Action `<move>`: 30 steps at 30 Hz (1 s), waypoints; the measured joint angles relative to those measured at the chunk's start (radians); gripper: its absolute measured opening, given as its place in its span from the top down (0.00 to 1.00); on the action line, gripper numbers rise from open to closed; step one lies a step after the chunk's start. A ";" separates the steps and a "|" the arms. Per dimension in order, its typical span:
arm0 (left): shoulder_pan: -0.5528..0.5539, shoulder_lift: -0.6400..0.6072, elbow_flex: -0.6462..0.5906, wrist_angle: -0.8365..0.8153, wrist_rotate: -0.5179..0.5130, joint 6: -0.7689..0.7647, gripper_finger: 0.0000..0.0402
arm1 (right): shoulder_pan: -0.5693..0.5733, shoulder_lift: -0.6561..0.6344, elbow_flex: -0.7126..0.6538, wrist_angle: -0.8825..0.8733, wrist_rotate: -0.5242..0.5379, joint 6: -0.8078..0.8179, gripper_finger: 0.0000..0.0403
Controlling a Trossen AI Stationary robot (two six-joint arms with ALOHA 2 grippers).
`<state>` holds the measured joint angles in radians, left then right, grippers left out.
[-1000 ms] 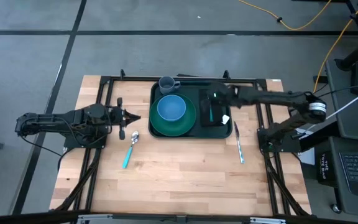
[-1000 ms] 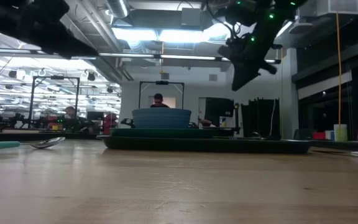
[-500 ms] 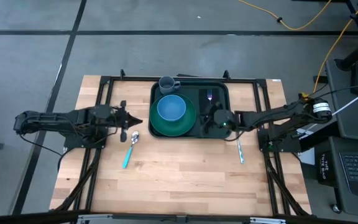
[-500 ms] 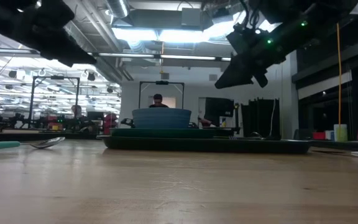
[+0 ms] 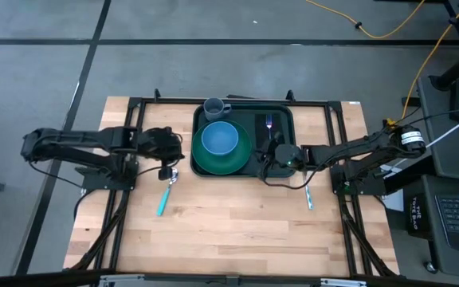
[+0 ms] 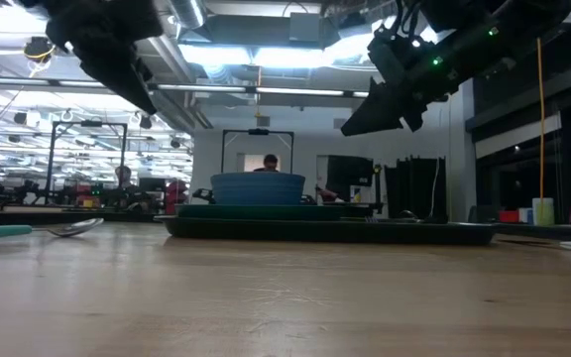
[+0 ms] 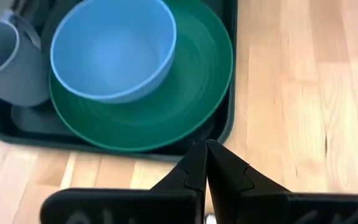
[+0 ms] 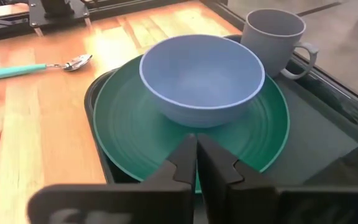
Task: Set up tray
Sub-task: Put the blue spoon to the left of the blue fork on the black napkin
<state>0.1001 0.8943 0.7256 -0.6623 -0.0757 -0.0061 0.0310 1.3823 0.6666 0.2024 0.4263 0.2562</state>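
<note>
Since a second ago your right arm has pulled back from over the napkin toward the tray's near right corner, and your left arm has swung in toward the tray's left edge. Your left pincer [image 5: 168, 151] hangs above the bench just beside the tray, fingers pressed together on nothing; your right pincer [image 5: 271, 158] hovers over the tray's right part, likewise pressed together and empty. The large dark green rectangular plastic tray [image 5: 244, 171] sits at the middle of the far half of the pale wooden bench [image 5: 229, 231]. It holds a round green plate [image 5: 213, 163] with a light blue bowl [image 5: 220, 139] on it, a grey mug [image 5: 214, 108] at the far left corner, and a small black napkin [image 5: 271, 131] carrying what looks like a fork [image 5: 268, 124], though it is small. By my reading, most is done: the teal-handled spoon [image 5: 166, 194] and a silver knife [image 5: 307, 191] lie on the bench outside the tray.
</note>
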 joint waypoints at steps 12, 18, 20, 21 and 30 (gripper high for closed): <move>0.000 0.115 0.066 -0.123 0.000 0.002 0.90 | 0.000 0.000 0.000 -0.006 -0.087 0.002 0.92; 0.000 0.169 0.066 -0.127 0.007 0.054 0.74 | 0.000 0.000 0.000 -0.005 -0.087 0.003 0.92; 0.004 0.190 0.066 -0.129 0.011 0.077 0.70 | 0.000 0.000 0.000 -0.005 -0.087 0.013 0.92; 0.010 0.200 0.066 -0.134 0.030 0.093 0.68 | 0.000 0.000 0.000 -0.005 -0.087 0.028 0.92; 0.089 0.293 0.066 -0.243 0.190 0.292 0.68 | 0.000 0.000 0.000 -0.005 -0.089 0.079 0.92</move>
<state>0.1889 1.1876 0.7914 -0.9049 0.1139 0.2859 0.0307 1.3827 0.6666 0.1974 0.3378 0.3355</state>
